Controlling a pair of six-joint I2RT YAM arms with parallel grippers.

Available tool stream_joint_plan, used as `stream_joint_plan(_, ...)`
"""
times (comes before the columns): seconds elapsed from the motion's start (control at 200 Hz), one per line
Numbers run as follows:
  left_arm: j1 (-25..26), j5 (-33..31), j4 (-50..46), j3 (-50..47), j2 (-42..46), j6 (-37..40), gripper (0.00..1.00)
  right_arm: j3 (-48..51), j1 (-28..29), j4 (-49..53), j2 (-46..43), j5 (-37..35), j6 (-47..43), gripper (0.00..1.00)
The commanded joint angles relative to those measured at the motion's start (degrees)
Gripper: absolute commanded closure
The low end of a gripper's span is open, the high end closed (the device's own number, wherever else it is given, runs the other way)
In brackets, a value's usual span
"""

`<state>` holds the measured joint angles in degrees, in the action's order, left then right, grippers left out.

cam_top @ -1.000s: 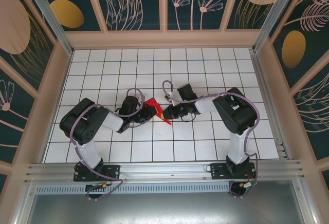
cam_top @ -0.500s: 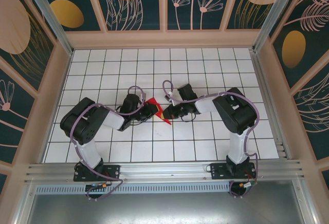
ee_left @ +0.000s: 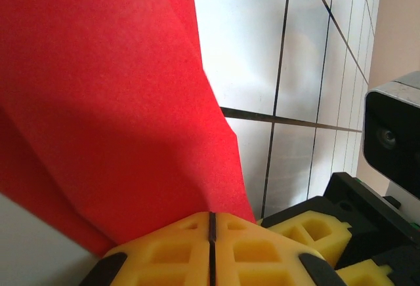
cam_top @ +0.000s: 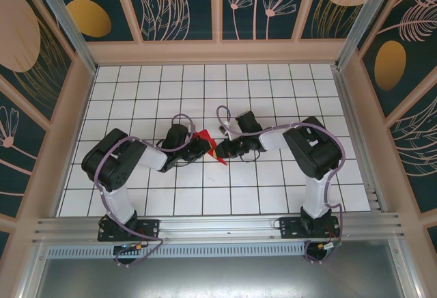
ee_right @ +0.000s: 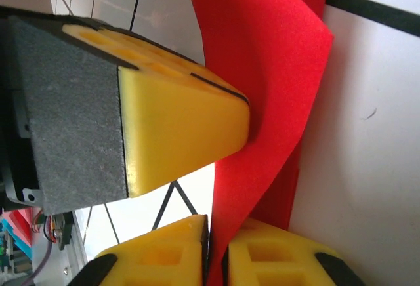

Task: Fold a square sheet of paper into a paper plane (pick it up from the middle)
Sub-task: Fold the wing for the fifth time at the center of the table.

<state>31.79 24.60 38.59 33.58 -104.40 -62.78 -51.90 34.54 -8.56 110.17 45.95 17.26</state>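
Observation:
The red paper (cam_top: 203, 139), folded and creased, is held just above the tiles mid-table between both grippers. My left gripper (cam_top: 199, 147) comes in from the left. In the left wrist view its fingers (ee_left: 211, 217) meet in a thin seam, shut on an edge of the paper (ee_left: 111, 102). My right gripper (cam_top: 218, 152) comes in from the right. Its jaws (ee_right: 218, 233) stand a narrow slit apart, and a strip of the paper (ee_right: 262, 69) runs through the slit. The left gripper's yellow finger (ee_right: 184, 122) presses against the paper from the side.
White tiled table (cam_top: 273, 100) with black grid lines, walled by a beige frame (cam_top: 218, 52) at the back and sides. The right arm's wrist camera (ee_left: 394, 135) hangs close beside the left fingers. An aluminium rail (cam_top: 218, 226) runs along the near edge.
The right jaws have parted from fully shut to a narrow slit around the paper. The left gripper has nudged slightly right; the paper stays between them.

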Motion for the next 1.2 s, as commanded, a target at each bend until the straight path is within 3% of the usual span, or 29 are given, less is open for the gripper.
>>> stream_joint_plan(0.0,0.08,-2.50,-5.75,-0.98,-0.45,2.12,0.89,0.60,-0.20,2.54,-2.11,-0.37,1.92,0.81)
stream_joint_plan(0.651,0.09,-2.01,-1.06,-5.08,1.92,1.82,0.89,3.04,-1.19,5.34,-5.67,-1.77,3.67,0.79)
stream_joint_plan(0.966,0.06,-1.16,-0.31,-4.23,1.75,1.61,0.89,2.01,-0.77,6.14,-3.88,-1.67,2.31,0.90)
stream_joint_plan(1.196,0.19,1.30,4.78,-5.18,4.45,0.65,0.87,1.78,-0.36,6.93,-1.94,-2.92,1.53,0.91)
